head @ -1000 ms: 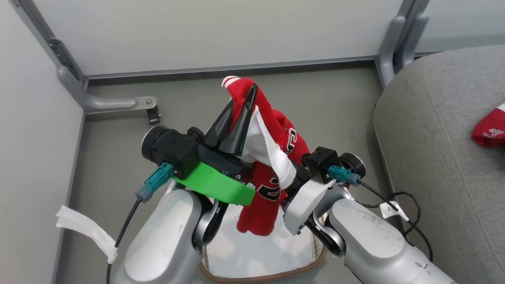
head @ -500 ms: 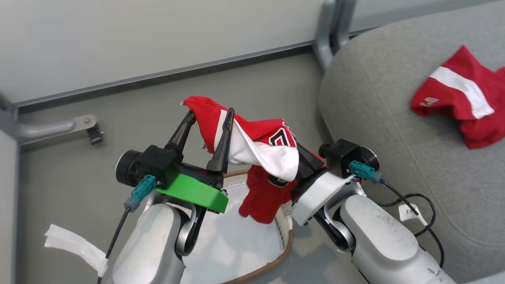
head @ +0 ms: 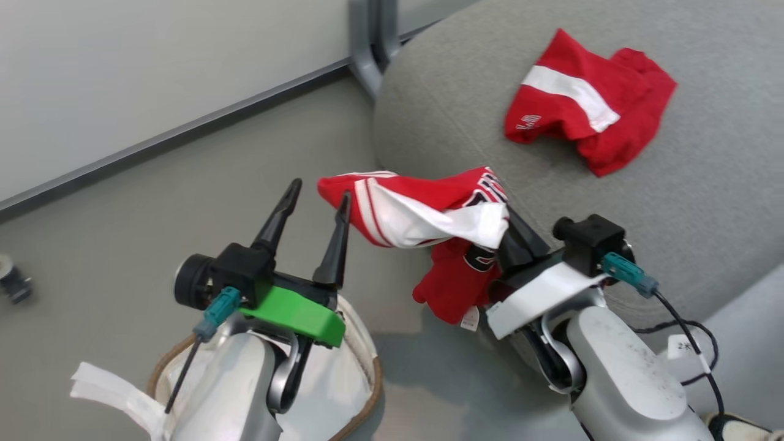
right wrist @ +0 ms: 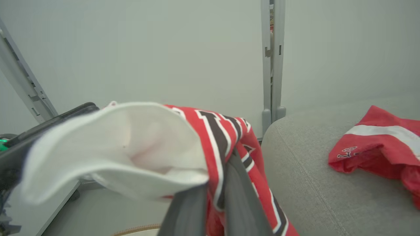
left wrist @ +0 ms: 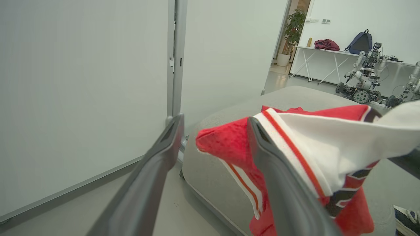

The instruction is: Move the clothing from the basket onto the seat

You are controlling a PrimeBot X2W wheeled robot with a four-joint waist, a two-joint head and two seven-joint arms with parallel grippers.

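- The left gripper (head: 321, 188), clamped on the red jersey (head: 422, 211) a second earlier, stood spread wide beside it.
- The right gripper (head: 514, 236) pinched the jersey, held aloft between basket (head: 367, 373) and seat (head: 674, 202).
- Another red garment (head: 582, 107) lay on the seat, its lettering unreadable.

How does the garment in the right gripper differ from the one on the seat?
The held garment hangs in the air, pinched by the shut right gripper; the seat garment lies crumpled on the seat. The held garment shows black-and-white lettering; the seat garment a broad white stripe. Both are red with white trim.
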